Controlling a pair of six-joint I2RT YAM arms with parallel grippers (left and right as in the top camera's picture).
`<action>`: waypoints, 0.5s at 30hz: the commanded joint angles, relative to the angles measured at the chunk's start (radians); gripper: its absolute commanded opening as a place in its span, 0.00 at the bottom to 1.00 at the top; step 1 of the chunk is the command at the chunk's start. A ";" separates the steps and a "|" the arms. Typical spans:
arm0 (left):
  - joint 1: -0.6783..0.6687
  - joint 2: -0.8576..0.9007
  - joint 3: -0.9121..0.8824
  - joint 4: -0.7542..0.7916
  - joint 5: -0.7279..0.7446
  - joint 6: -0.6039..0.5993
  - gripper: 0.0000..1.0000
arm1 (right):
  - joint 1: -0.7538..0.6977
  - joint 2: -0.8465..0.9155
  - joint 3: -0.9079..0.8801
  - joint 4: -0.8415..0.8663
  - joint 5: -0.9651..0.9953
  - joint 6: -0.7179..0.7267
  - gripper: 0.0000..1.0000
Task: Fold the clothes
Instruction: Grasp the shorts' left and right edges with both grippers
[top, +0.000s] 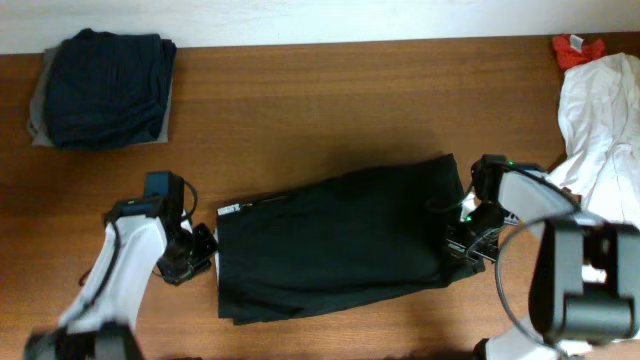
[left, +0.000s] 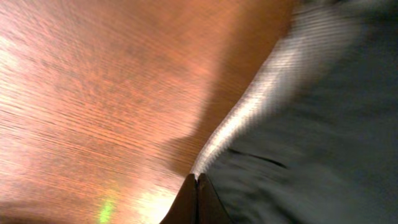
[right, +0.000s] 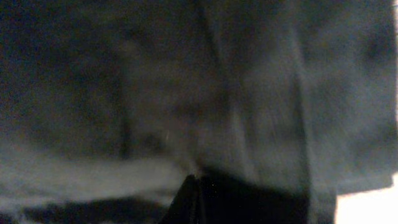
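The left gripper (left: 196, 182) has its two fingers pressed tight together, and the pale hem of the black garment (top: 340, 235) runs straight down toward the tips, but it is empty, just above that edge. To one side of the fingers lies bare wooden table (left: 93, 93); to the other, the dark cloth spreads away, blurred in the wrist view.

The right gripper (right: 198, 182) is likewise closed to a thin seam. Black cloth fills nearly everything around it, with a lighter fold leading toward the tips, so it is over the same garment but does not grip it.

Seen from overhead, the black garment stretches between the two grippers as a wide, wrinkled, roughly rectangular fold lying on the table. The left gripper sits at one short end and the right gripper at the opposite end. A small white tag shows at the corner nearest the left gripper.

Well beyond the left gripper, toward the far edge of the table, a navy garment (top: 105, 85) rests folded on a grey piece (top: 38, 120). Just outside the right gripper, a white garment (top: 605, 120) lies crumpled, and farther past it, at the far corner, sits a small red piece (top: 575, 48).
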 joint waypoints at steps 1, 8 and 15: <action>-0.055 -0.145 0.034 -0.023 -0.008 -0.005 0.18 | -0.008 -0.201 0.003 -0.023 0.002 -0.006 0.04; -0.061 -0.118 0.010 -0.037 0.074 -0.005 0.63 | -0.008 -0.448 0.010 -0.033 0.000 -0.007 0.98; -0.077 -0.008 -0.086 0.040 0.092 0.015 0.71 | -0.008 -0.447 0.010 -0.064 -0.001 -0.031 0.98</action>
